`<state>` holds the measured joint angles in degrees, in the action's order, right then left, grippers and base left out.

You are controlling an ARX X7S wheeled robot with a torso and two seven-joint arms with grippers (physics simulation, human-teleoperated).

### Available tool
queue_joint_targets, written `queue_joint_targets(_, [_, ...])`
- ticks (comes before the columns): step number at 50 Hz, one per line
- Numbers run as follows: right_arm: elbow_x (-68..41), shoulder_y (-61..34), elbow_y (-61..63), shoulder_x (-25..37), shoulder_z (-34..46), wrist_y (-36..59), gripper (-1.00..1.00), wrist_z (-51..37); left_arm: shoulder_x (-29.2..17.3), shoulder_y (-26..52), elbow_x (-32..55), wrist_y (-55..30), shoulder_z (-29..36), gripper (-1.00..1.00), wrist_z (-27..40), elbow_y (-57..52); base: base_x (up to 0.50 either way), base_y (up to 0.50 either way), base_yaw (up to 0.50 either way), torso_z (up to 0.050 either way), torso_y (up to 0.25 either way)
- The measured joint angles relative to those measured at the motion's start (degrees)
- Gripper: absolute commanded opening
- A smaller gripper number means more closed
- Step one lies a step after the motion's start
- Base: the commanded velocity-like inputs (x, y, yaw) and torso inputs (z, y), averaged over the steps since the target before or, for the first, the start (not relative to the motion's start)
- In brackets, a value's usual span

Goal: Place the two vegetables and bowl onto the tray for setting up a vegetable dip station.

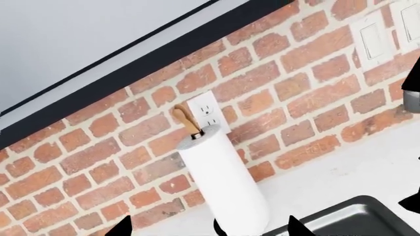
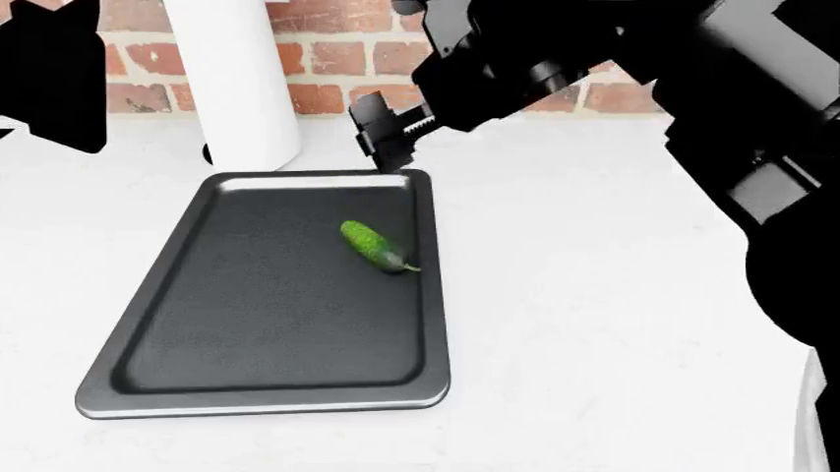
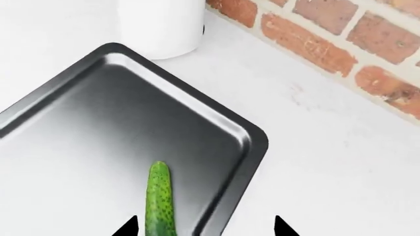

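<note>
- White tabletop (image 2: 591, 295) runs back to a red brick wall (image 1: 276, 83) carrying a wall socket (image 1: 206, 112).
- The dark-grey metal tray (image 2: 236, 334) lies flat on the tabletop, left of centre in the head view.
- A tall white paper-towel roll (image 2: 236, 79) stands upright at the tray's 12 o'clock, just beyond its far rim.
- The right hand (image 2: 384, 133) hovers over the tray's far right corner, its fingers spread apart and holding nothing.
- The left hand (image 1: 210, 228) shows only dark fingertips, apart, near the roll and tray corner.
- The green cucumber (image 2: 373, 245) lies on the tray at about 2 o'clock from its centre, near the right rim.
</note>
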<state>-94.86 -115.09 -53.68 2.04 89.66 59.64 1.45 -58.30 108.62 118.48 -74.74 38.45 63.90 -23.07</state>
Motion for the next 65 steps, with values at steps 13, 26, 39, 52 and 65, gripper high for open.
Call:
queue_joint_targets(13, [-16.6, -5.5, 26.2, 16.8, -6.4, 3.4, 1.0, -26.4, -2.2, -0.1, 5.7, 3.4, 1.1, 1.0, 3.2, 0.4, 0.0, 0.0, 0.0, 0.0, 0.0])
queue_joint_targets(26, [-36.2, -12.5, 52.8, 36.7, -13.6, -0.7, 1.0, -50.1, -4.2, 3.0, 12.9, 5.8, 2.4, 1.0, 7.5, 0.0, 0.0, 0.0, 0.0, 0.0, 0.0])
queue_joint_targets(39, [-42.7, -12.2, 76.0, 53.7, -20.6, -9.7, 1.0, -61.3, -7.8, 2.6, 16.8, 10.0, 0.8, 1.0, 8.4, -3.8, 0.0, 0.0, 0.0, 0.0, 0.0])
queue_joint_targets(52, [-39.1, -5.7, 98.8, 68.3, -25.7, -24.3, 1.0, -64.6, -12.6, -3.6, 15.2, 20.5, -3.9, 1.0, 6.3, -13.5, 0.0, 0.0, 0.0, 0.0, 0.0])
queue_joint_targets(65, [-37.9, 15.6, 109.5, 68.9, -45.6, -25.2, 1.0, -70.7, -19.1, -14.5, 8.9, 35.3, -9.3, 1.0, 2.2, -26.2, 0.0, 0.0, 0.0, 0.0, 0.0])
